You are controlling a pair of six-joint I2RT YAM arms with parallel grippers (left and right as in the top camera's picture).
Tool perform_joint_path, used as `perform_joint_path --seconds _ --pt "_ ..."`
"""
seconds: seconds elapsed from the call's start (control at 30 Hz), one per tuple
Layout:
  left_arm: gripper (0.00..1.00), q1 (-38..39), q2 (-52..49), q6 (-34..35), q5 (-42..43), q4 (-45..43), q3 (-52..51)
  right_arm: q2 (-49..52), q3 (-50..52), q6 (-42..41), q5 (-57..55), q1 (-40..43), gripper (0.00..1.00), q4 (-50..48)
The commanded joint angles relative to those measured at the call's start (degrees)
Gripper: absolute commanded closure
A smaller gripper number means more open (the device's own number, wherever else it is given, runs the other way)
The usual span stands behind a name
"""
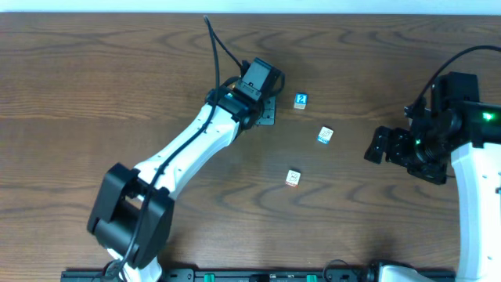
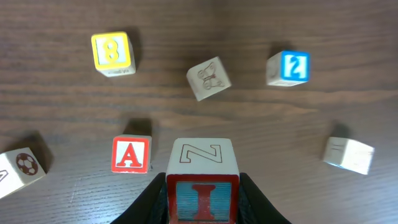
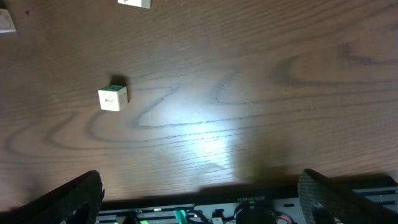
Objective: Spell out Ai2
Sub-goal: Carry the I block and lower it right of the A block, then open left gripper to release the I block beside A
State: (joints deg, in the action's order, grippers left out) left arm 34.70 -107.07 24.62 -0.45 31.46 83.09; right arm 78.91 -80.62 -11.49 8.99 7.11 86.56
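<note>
Left wrist view: the left hand [image 2: 202, 200] is closed on a block [image 2: 202, 163], its dark fingers [image 2: 148, 200] pressed against the block's two sides. The face of this held block turned toward the camera shows a red I on a blue ground in a red frame, and its top shows an outlined Z. Whether it rests on the tabletop [image 2: 62, 112] or hangs just above it cannot be told.

Just to the hand's left, with a narrow gap between them, lies the A block [image 2: 131, 154], red letter up. Farther left, at the picture's edge, sits a block with a football [image 2: 22, 168]. Ahead of the hand, a tilted block with a butterfly drawing [image 2: 209, 78] lies near the middle. A yellow 8 block [image 2: 112, 52] is ahead and to the left, and the blue 2 block [image 2: 288, 67] ahead and to the right. A pale block [image 2: 348, 154] sits off to the hand's right.

From overhead, the left hand [image 1: 266, 95] is near the 2 block [image 1: 301, 100], and the right hand [image 1: 377, 146] is well apart from all the blocks. In the right wrist view, the right hand [image 3: 199, 180] has its fingers [image 3: 81, 199] spread wide. A small green-marked block [image 3: 113, 96] lies ahead and to its left.
</note>
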Motion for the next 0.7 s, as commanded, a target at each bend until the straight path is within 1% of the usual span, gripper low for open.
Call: perform_joint_path --seconds 0.0,0.2,0.37,0.67 --pt "0.81 -0.17 -3.52 0.17 -1.49 0.00 1.09 -0.09 -0.15 0.83 -0.22 -0.55 0.01 0.09" --pt "0.82 -0.17 -7.41 -0.44 -1.46 -0.26 1.09 -0.09 -0.15 0.83 -0.22 -0.55 0.01 0.11" --pt "0.83 -0.17 -9.57 -2.38 -1.40 -0.13 1.09 -0.09 -0.15 0.81 -0.20 -0.55 0.01 0.09" --pt "0.84 -0.17 -10.38 -2.40 -1.44 -0.55 1.07 -0.09 -0.15 0.15 -0.20 -0.55 0.01 0.07"
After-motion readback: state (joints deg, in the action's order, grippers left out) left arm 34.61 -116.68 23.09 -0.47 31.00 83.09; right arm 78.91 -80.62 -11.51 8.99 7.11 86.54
